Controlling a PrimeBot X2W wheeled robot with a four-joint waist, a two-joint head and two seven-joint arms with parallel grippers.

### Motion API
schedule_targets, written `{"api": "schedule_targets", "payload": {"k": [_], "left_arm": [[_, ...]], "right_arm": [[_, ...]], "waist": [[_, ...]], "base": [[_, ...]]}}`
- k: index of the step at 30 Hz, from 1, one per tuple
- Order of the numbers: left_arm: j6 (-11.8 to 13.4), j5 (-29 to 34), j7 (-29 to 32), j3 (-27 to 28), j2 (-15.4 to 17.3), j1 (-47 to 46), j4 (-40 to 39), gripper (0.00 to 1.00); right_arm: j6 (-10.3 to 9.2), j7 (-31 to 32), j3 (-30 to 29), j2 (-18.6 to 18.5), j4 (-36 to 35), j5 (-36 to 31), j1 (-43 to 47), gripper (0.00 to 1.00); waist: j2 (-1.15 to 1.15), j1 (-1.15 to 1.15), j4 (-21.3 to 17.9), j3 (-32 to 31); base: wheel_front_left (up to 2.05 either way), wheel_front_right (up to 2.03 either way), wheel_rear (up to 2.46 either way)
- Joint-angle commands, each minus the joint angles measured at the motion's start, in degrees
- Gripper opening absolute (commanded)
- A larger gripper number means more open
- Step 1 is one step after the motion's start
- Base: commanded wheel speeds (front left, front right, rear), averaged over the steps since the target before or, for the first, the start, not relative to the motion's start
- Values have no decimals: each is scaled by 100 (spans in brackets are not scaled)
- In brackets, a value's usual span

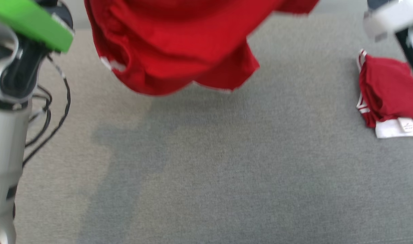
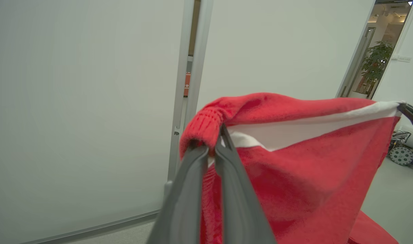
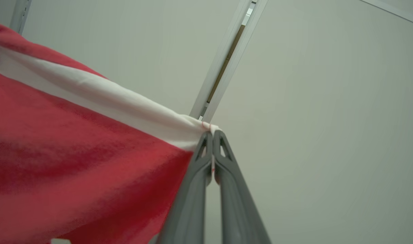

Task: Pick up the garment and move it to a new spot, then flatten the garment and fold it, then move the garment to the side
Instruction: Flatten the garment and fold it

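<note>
Garment [image 1: 172, 44], a red knit with a white band along its upper edge, suspended in the air above the far part of the grey cloth-textured work surface [image 1: 227, 176], its lower hem hanging free of it. Left gripper [image 2: 215, 145] is clamped on a ribbed red corner beside the band; right gripper [image 3: 211, 135] is pinched tight on the band's opposite end, so the band runs nearly taut between the two while the body sags below. The fabric appears soft, light and limp, likely to drape and crease rather than hold a shape; the banded edge, thicker and seamed, looks the surest place to hold, though the right pinch takes little cloth and might slip. A folded red garment [image 1: 389, 91] lies at the right of the surface, well apart. Dark cables [image 1: 54, 112] trail beside the left arm. Beyond: pale wall panels [image 2: 84, 101] and a doorway with a potted plant [image 2: 376, 64]
</note>
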Motion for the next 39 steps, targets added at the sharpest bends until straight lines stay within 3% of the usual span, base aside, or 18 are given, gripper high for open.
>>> {"api": "schedule_targets", "payload": {"k": [1, 5, 9, 13, 17, 23, 28, 32, 39], "left_arm": [[-94, 103, -31, -76, -55, -403, 349, 0], [-160, 410, -406, -66, -231, -1584, 1503, 0], [-141, 733, -1195, 52, -422, -2728, 2621, 0], [-218, 927, -1968, 86, -607, -3511, 3534, 0], [-334, 916, -2588, 11, -859, -3803, 4227, 0], [-420, 571, -2932, -360, -1254, -3174, 4725, 0], [-423, 239, -3005, -1061, -1225, -2182, 4499, 0], [-421, 78, -3049, -1820, -860, -1302, 4068, 0], [-422, -73, -3078, -2536, -212, -310, 3490, 0]], "right_arm": [[-6, -79, 133, 39, 439, 30, -512, 0], [-9, -326, 487, 159, 1775, -102, -2012, 0], [-10, -866, 239, 592, 2984, -224, -3189, 0], [-12, -1521, -93, 995, 3908, -592, -3790, 0], [-11, -1909, -241, 1368, 4536, -823, -3838, 0], [-8, -2038, 128, 1545, 5169, -935, -3197, 0], [-8, -2037, 750, 1318, 5222, -642, -2401, 0], [-8, -2039, 1442, 1082, 5069, -100, -1754, 0], [-8, -1980, 2728, 588, 4869, 979, -1098, 0]], "waist": [[0, 0, -151, 1383], [0, 0, -251, 2084], [0, 0, -361, 2510], [0, 0, -458, 2754], [0, 0, -464, 2835], [0, 0, -330, 2731], [0, 0, -181, 2414], [0, 0, -153, 1951], [0, 0, -136, 1177]], "base": [[0, 0, 0], [0, 0, 0], [0, 0, 0], [0, 0, 0], [0, 0, 0], [0, 0, 0], [0, 0, 0], [0, 0, 0], [0, 0, 0]]}}
